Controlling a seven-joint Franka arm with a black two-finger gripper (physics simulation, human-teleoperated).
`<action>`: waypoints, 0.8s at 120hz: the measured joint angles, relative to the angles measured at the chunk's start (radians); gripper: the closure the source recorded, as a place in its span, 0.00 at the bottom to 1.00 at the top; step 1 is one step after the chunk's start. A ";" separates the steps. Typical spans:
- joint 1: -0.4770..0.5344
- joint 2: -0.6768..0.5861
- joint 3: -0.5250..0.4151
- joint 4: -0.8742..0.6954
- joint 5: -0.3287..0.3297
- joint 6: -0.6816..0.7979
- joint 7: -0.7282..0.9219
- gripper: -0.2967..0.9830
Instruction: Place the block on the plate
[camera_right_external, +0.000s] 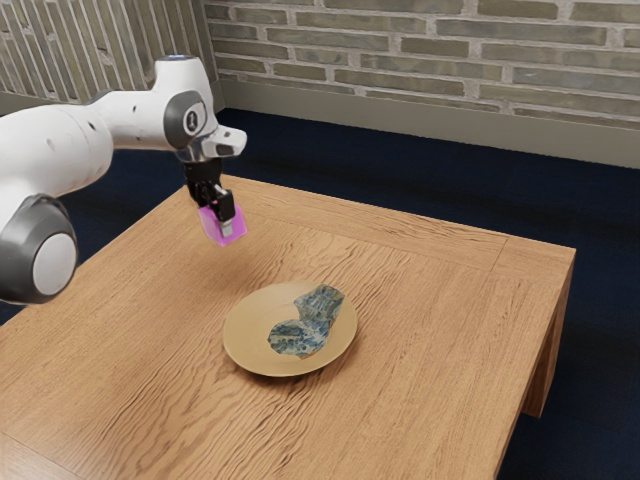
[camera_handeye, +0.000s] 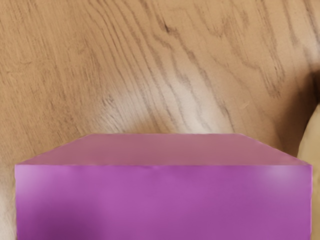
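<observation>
Our gripper (camera_right_external: 221, 223) has the block (camera_right_external: 211, 226) clamped, well short of the plate (camera_right_external: 250, 338) — if we let go off-centre, it could tip or slide off.

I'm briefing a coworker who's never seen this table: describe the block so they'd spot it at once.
Start at the wooden table, then find the white arm at the exterior view's left. Follow it down to its black gripper, which holds the block. The block is pink-purple and box-shaped, while its neighbour, the plate, is round and tan with a blue-grey object on it.
</observation>
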 joint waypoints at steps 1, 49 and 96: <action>-0.003 -0.001 0.000 -0.001 0.000 0.000 0.000 0.46; -0.167 -0.054 -0.038 -0.074 -0.011 0.017 0.002 0.45; -0.215 -0.162 -0.069 -0.312 -0.040 0.087 0.005 0.45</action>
